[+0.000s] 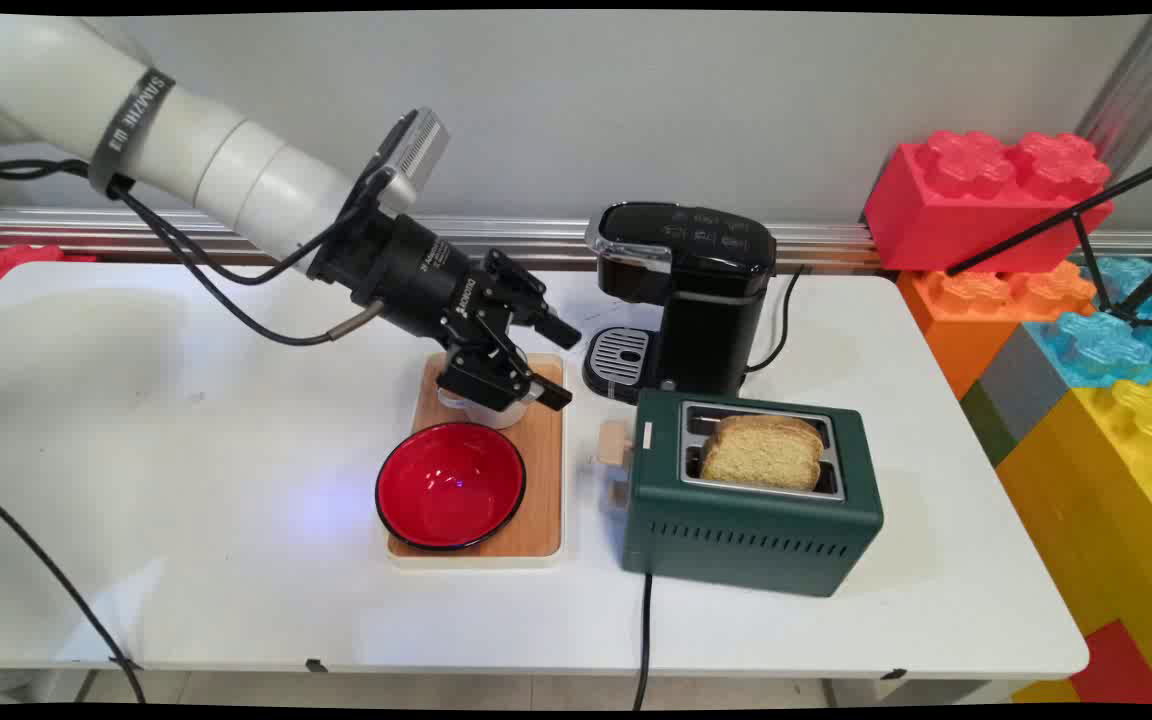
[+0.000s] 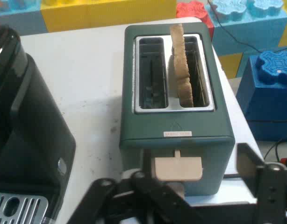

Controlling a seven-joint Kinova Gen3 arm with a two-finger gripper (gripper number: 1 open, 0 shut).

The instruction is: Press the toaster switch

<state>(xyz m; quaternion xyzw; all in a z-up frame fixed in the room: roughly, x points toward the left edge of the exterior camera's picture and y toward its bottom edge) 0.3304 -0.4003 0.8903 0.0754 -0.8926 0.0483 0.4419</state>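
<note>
Gripper: the black gripper (image 1: 564, 362) hangs with fingers spread apart, grasping nothing, just left of the toaster's lever (image 2: 177, 168).
Toaster: a green toaster (image 1: 751, 495) at the table's (image 1: 186, 420) right holds one bread slice (image 1: 763, 452) upright in a slot.
Surroundings: coffee machine (image 1: 686, 300) behind; red bowl (image 1: 450, 485) on a wooden board (image 1: 541, 470) alongside.

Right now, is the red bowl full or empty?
Empty. The red bowl shows only its bare shiny inside, sitting on the wooden board beside the green toaster.
</note>
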